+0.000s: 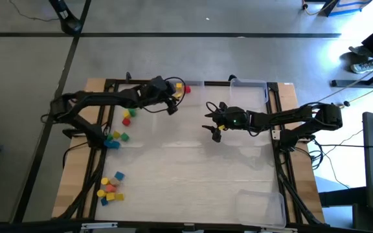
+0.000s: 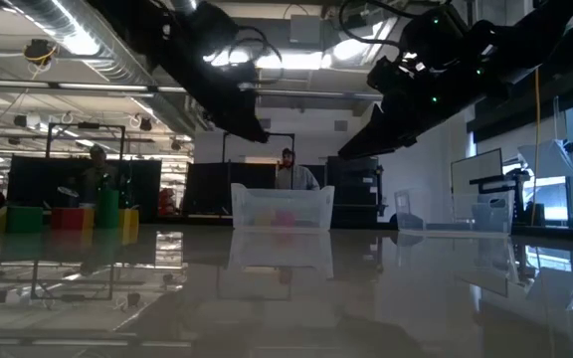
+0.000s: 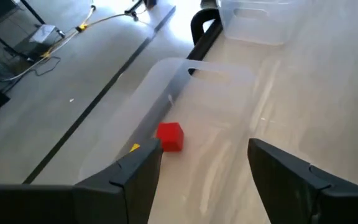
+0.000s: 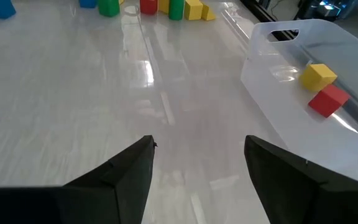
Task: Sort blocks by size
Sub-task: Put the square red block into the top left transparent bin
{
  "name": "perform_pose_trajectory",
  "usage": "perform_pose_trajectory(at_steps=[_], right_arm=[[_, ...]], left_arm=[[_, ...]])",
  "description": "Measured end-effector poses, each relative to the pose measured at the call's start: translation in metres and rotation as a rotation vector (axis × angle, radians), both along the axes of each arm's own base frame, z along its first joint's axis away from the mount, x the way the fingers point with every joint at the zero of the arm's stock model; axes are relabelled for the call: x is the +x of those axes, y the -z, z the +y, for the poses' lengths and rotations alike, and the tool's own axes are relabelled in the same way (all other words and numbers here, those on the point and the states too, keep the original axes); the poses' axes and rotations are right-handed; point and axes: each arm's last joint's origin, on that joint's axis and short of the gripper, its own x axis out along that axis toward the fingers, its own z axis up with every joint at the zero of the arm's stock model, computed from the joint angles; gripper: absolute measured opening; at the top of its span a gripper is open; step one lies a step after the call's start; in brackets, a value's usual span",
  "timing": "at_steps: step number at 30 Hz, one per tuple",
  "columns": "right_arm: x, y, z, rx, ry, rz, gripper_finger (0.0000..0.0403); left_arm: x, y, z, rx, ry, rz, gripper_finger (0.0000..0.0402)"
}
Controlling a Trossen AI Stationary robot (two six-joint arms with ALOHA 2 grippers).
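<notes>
- High view is showing the left gripper (image 1: 171,103) hovering beside the far tray (image 1: 196,86), fingers spread and holding nothing, likely positioned over its drop zone.
- Right gripper (image 1: 214,128) is hanging mid-table, fingers apart, also carrying nothing.
- Red block (image 4: 328,100) and yellow block (image 4: 319,75) are lying in that tray.
- Remaining blocks (image 1: 111,188) are waiting in clusters along the left side, unsorted.

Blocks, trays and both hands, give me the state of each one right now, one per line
left hand: open, empty, over the far tray
right hand: open, empty, over bare table near the middle
far tray: upright, holds two blocks
red block: lying in the far tray
yellow block: lying in the far tray beside the red one
loose blocks: unsorted, in clusters along the left edge
near tray: upright, no blocks seen in it
</notes>
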Motion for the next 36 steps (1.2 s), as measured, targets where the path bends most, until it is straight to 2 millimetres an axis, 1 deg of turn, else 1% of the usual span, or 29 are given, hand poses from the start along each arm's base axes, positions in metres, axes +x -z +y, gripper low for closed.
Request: perform_pose_trajectory(at_steps=[5,11,16,20,24,27,31,36], right_arm=[[0.0,0.0,0.0,0.0,0.0,0.001,0.025],[0.0,0.0,0.0,0.0,-0.001,0.002,0.025],[0.0,0.001,0.0,0.0,-0.001,0.008,0.025],[-0.001,0.002,0.0,0.003,-0.001,0.021,0.025],[-0.001,0.002,0.0,0.001,-0.002,0.02,0.025],[-0.001,0.001,0.0,-0.008,-0.006,0.019,0.025],[-0.001,0.001,0.0,-0.021,-0.013,0.018,0.025],[-0.001,0.001,0.0,-0.021,-0.013,0.02,0.025]], left_arm=[[-0.018,-0.01,-0.012,-0.049,0.0,0.074,0.0224],[-0.043,-0.018,-0.022,-0.125,-0.026,0.172,0.0224],[-0.064,-0.039,-0.033,-0.16,-0.052,0.16,0.0223],[-0.08,-0.044,-0.044,-0.224,-0.086,0.183,0.0223],[-0.092,-0.034,-0.053,-0.314,-0.134,0.299,0.0223],[-0.098,-0.024,-0.056,-0.366,-0.193,0.389,0.0223],[-0.107,-0.011,-0.054,-0.395,-0.306,0.466,0.0223],[-0.118,0.012,-0.049,-0.471,-0.451,0.518,0.0223]])
